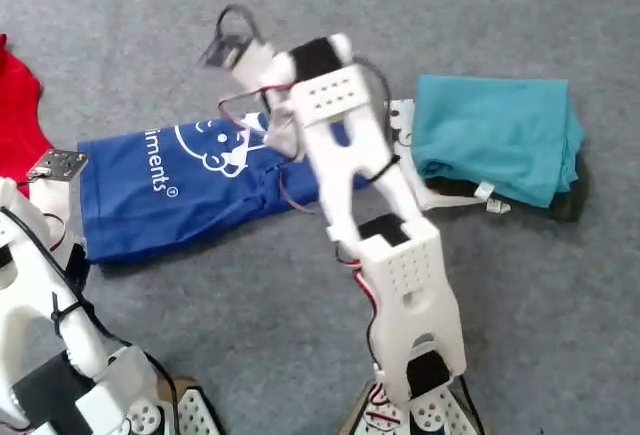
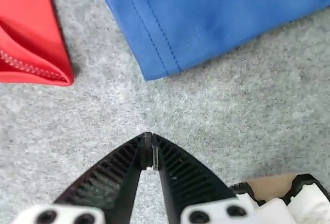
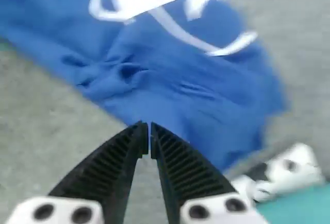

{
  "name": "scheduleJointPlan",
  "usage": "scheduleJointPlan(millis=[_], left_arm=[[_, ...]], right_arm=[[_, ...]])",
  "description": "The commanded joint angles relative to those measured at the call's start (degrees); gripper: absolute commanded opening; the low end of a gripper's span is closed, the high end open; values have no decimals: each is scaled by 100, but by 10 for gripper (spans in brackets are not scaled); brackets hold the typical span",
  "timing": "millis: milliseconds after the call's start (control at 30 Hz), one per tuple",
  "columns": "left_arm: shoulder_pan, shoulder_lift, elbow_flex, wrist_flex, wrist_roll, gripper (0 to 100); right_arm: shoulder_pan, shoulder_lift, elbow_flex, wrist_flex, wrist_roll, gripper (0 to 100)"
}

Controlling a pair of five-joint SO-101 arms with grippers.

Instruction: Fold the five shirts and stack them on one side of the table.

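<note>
Left tool (image 2: 148, 137) pinched together, empty, over grey table (image 2: 232, 105); right tool (image 3: 145, 127) together, empty, above blue shirt (image 3: 170, 74).

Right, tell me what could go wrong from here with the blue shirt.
The printed blue cloth shirt lies rumpled in front of the right gripper, whose jaws are shut; a pinch there may bunch it, not fold it. The folded teal shirt sits beside that arm, so a wide swing might knock it askew.
</note>
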Motion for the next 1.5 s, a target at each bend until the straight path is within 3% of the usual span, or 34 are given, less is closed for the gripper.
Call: scheduleJointPlan(millis=[0,267,367,500,667,767,900,1067,1300,1467], left_arm=[[-57,-202,-224,53,9,30],[-40,-149,-198,53,9,30],[-22,-149,-48,-88,0,30],[-4,-193,136,-237,-9,30],[-48,-202,13,-176,9,33],[-4,-202,-435,290,105,41],[13,-132,-1499,905,1143,177],[154,88,-2431,914,2321,223],[321,2198,-3415,949,3578,266],[488,3763,-4637,949,3727,268]], right_arm=[[-290,-268,593,-554,-53,15],[-440,1112,769,-2048,-53,15],[-431,1473,505,-2154,-53,15],[-431,1490,-180,-1679,-53,15],[-404,1525,-1648,123,-26,15],[-62,1490,-2114,185,-62,15],[290,1279,-2554,193,-246,15],[404,778,-2545,193,-501,15],[360,66,-2097,193,-1064,15],[360,-541,-1332,193,-1222,15]])
